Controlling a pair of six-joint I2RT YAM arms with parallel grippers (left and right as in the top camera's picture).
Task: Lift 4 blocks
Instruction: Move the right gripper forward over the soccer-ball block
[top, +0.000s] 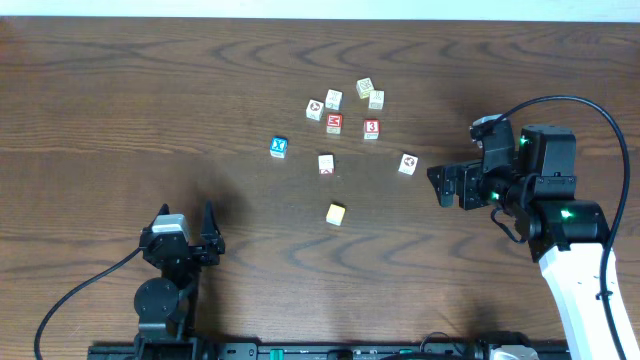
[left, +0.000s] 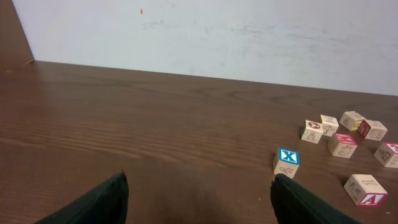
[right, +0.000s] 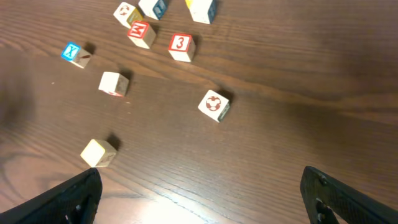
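Observation:
Small wooden blocks lie scattered on the brown table. Nearest the front is a pale yellow block (top: 335, 213) (right: 98, 152). Behind it are a white block with a red mark (top: 326, 164) (right: 114, 83) (left: 365, 190) and a second white block with a dark mark (top: 408, 164) (right: 214, 104). A block with a red "3" (top: 371, 128) (right: 181, 46) sits further back, and a greenish-topped block (top: 365, 88) is in the rear cluster. My left gripper (top: 185, 218) (left: 199, 199) rests open at the front left, far from them. Right of the blocks, my right gripper (top: 438, 185) (right: 199, 199) hovers open and empty.
A blue cube with a white X (top: 279, 147) (left: 286, 162) (right: 74, 53) lies left of the group. A red cube with a white letter (top: 334, 124) (right: 141, 33) sits among several other pale cubes (top: 314, 109) at the back. A white wall (left: 217, 31) stands behind the table.

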